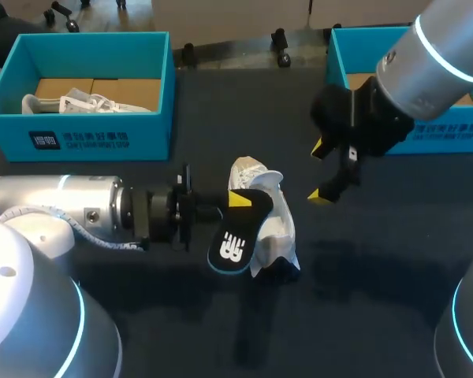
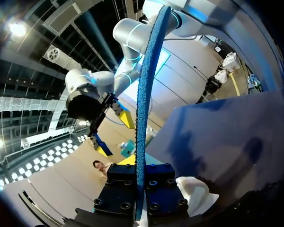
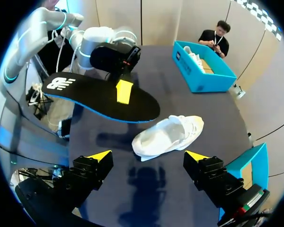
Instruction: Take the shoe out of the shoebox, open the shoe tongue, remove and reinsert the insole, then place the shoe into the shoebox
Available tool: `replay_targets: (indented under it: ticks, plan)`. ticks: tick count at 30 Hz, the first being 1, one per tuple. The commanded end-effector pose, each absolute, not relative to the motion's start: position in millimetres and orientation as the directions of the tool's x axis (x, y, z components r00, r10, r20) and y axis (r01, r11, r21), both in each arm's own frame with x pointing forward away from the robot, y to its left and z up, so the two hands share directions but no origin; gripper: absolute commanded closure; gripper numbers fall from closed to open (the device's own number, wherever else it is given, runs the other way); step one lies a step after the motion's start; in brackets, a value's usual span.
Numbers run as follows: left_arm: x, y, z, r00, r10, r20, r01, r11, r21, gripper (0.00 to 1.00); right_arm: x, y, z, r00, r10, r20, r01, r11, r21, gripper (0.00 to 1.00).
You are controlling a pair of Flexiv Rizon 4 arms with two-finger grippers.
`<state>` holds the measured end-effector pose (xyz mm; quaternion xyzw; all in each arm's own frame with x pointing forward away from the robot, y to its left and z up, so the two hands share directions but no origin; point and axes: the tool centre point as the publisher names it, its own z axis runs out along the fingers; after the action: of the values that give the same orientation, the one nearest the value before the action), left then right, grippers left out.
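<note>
on the black table (image 1: 363, 307), at its far edge: two teal boxes. to the left, the left shoebox (image 1: 87, 138), with what looks like a second shoe (image 1: 87, 102) inside. to the right, the right shoebox (image 1: 337, 55), partly behind the right arm.

near the table's middle, outside both boxes: the white shoe (image 1: 277, 228), lying on the table.

beside and over it: the black, blue-edged insole (image 1: 235, 240), out of the shoe and clamped at one end in the left gripper (image 1: 238, 198), narrow on it from both sides.

up off the table beyond the shoe: the right gripper (image 1: 325, 172), spread wide, holding nothing.

judged step: insole removed, reinsertion next. likely calls for steadying the shoe with the free right gripper, keeping its mouth open, then feeding the insole in toe-end first. possible trouble: a floppy insole folding, or the shoe sliding away.

only in the left wrist view: the insole edge-on, a thin blue strip pressed between both fingers.

only in the right wrist view: the insole's full flat shape, hanging clear above the table and apart from the shoe, something not clear from the head view.
</note>
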<state>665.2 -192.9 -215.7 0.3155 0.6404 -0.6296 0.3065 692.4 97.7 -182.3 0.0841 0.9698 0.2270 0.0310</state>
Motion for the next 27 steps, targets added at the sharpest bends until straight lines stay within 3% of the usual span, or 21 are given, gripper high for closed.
replay_targets:
  ticks: [1,27]
  plan:
    - [662,-197,-223,-0.615,0.018,-0.788,0.788,0.010,-0.615,1.00,692,98,-187,-0.982,0.187,-0.033,0.153,0.880,0.449,0.00]
    - [668,-204,-240,-0.654,-0.018,-0.757,0.756,0.037,-0.654,1.00,668,61,-247,-0.986,0.149,-0.075,0.094,0.871,0.483,0.00]
